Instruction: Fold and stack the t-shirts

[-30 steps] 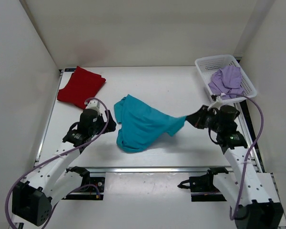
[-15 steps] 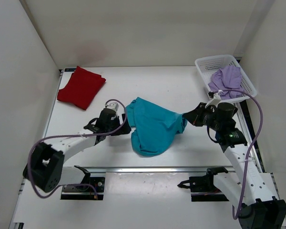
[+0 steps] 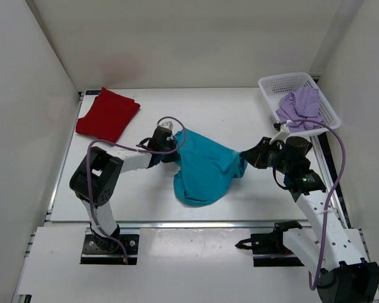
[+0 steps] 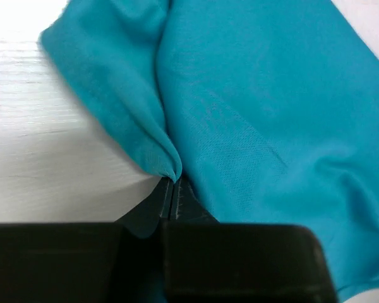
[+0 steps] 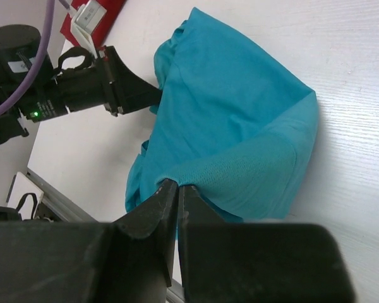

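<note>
- Teal t-shirt [image 3: 207, 170] lies bunched in loose folds mid-tabletop [image 3: 227, 113], between the two arms.
- Left claw [image 4: 172, 189] is clenched on a fold at the shirt's left edge, fingers pressed together with cloth pinched at the tips.
- Right claw [image 5: 177, 188] is clenched on the shirt's right edge, fabric bunching over its tips.
- Red t-shirt [image 3: 107, 113] lies flat at the far left of the tabletop, well apart from the teal one.
- Lavender t-shirt [image 3: 300, 106] sits crumpled in the white basket [image 3: 275, 83], far right corner.
</note>
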`<move>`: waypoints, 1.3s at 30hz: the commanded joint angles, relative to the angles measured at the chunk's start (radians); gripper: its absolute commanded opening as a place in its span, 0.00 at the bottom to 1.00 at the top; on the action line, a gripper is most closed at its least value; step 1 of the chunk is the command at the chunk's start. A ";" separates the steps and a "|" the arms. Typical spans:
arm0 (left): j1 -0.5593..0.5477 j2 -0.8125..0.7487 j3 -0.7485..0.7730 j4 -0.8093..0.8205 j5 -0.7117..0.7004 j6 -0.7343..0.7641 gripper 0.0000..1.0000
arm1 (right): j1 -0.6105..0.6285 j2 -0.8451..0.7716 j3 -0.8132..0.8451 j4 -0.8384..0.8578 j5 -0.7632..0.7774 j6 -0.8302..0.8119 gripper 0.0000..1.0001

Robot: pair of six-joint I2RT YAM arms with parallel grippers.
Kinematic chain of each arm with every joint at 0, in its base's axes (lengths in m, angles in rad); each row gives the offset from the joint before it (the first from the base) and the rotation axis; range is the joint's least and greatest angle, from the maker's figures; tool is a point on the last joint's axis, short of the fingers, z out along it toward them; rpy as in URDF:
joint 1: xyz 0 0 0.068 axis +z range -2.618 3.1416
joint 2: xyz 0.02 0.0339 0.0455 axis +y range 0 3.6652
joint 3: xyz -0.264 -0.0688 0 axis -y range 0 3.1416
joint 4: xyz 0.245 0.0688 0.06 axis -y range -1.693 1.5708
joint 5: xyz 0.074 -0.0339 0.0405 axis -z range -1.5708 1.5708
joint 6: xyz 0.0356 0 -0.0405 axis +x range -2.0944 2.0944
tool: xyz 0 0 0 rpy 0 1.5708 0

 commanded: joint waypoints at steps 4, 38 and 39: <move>0.005 -0.235 0.178 -0.168 -0.046 0.083 0.00 | -0.046 -0.029 0.052 0.025 -0.004 -0.007 0.00; 0.153 0.281 1.442 -0.783 -0.080 0.275 0.20 | 0.009 0.093 0.197 -0.049 0.160 -0.045 0.00; 0.134 0.296 1.447 -0.798 -0.062 0.278 0.33 | 0.018 0.090 0.194 -0.062 0.183 -0.054 0.00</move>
